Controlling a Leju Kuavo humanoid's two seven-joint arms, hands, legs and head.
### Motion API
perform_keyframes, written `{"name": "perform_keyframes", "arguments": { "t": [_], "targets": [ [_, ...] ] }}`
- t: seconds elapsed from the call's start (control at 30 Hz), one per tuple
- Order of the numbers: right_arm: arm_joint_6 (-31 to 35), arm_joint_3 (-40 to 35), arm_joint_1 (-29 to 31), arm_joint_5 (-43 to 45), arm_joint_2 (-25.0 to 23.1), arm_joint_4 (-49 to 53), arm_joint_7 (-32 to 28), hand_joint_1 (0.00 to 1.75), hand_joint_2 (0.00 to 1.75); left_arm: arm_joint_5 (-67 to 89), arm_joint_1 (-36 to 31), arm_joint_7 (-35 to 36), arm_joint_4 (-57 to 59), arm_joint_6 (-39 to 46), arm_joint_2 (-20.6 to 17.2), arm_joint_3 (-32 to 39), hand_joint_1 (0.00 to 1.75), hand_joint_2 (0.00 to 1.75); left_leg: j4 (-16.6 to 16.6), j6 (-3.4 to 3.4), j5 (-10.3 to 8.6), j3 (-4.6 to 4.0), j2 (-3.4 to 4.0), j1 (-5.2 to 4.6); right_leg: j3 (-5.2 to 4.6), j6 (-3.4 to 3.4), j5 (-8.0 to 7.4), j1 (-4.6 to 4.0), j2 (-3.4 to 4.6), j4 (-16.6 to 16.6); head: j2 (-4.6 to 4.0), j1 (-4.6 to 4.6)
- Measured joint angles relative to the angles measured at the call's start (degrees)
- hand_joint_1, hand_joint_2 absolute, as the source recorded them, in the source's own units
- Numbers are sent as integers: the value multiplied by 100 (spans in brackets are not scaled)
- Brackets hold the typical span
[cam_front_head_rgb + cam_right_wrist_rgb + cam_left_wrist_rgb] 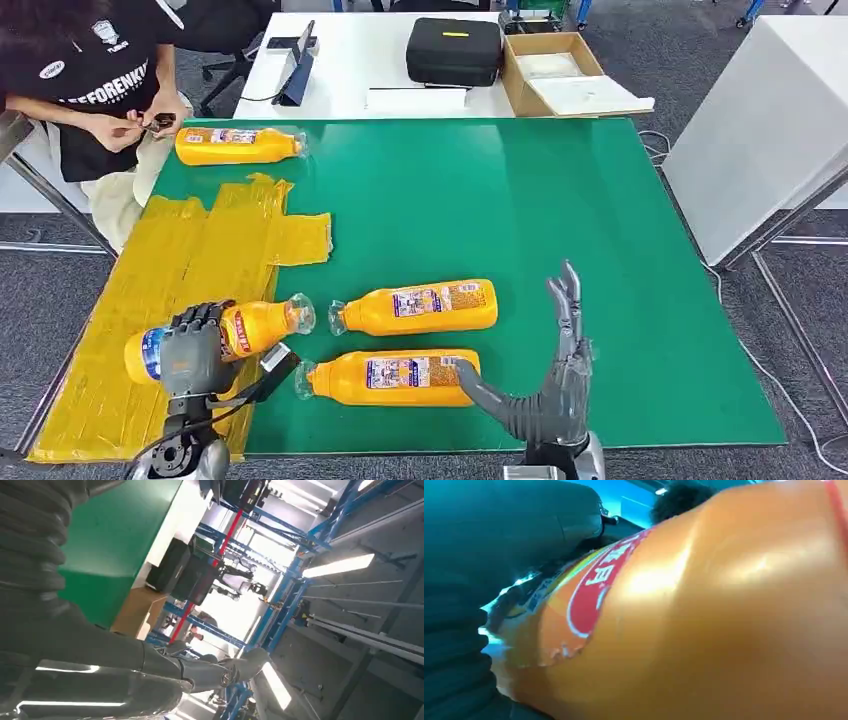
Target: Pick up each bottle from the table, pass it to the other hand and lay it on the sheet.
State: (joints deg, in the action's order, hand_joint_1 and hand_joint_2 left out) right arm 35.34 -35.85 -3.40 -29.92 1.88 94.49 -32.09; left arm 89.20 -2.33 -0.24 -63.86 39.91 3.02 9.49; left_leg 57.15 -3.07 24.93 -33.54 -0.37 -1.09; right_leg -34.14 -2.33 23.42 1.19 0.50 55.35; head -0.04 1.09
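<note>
My left hand point(193, 345) grips an orange bottle point(262, 326) lying over the yellow sheet point(200, 250) at the front left; up close the bottle point(704, 615) has a red label. Two more orange bottles lie on the green table top point(520, 200): one point(420, 308) in the middle, one point(395, 377) nearer the front edge. My right hand point(555, 380) stands open beside the nearer one, thumb close to its base, fingers raised. Its fingers point(200, 672) are spread with nothing in them. Another bottle point(238, 145) lies at the far left.
A person point(95, 70) sits at the far left corner, hands close to the far bottle. Behind the green table stands a white table with a black case point(453, 50), a cardboard box point(560, 75) and a tablet stand point(297, 70). A white panel point(770, 130) stands to the right.
</note>
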Motion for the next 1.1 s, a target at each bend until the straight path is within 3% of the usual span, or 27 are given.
{"name": "perform_keyframes", "arguments": {
  "t": [0.57, 0.7, 0.9, 1.1],
  "targets": [
    [-70, 2, 215, 20, -46, -210, 94, 0, 175, -94, -335, -15, 583, 2, 74, 66, 0, 175, 0, 0, -1, 1, -1, 0, 2, 0, -1, 0, 0, 0, 0, 0],
    [-28, 4, 202, -118, -46, -210, 206, 0, 175, -444, -434, -379, 662, 2, 140, 153, 0, 175, 1, 0, -1, 1, -1, 0, 1, -1, -1, 0, 0, 0, 0, 0],
    [160, 177, 207, -1419, -46, -210, 940, 0, 175, -2086, -603, -2134, 640, 7, 551, 544, 0, 175, 1, 0, -1, 0, -2, -2, 3, -1, -1, 2, -1, 0, 0, 0],
    [208, 585, 219, -2915, -31, -214, 1813, 0, 175, -3391, -252, -2074, -562, 7, 728, -126, 0, 175, 2, -1, 0, 0, -6, -3, 4, -2, -2, 2, -3, -1, 0, 0]
  ]
}}
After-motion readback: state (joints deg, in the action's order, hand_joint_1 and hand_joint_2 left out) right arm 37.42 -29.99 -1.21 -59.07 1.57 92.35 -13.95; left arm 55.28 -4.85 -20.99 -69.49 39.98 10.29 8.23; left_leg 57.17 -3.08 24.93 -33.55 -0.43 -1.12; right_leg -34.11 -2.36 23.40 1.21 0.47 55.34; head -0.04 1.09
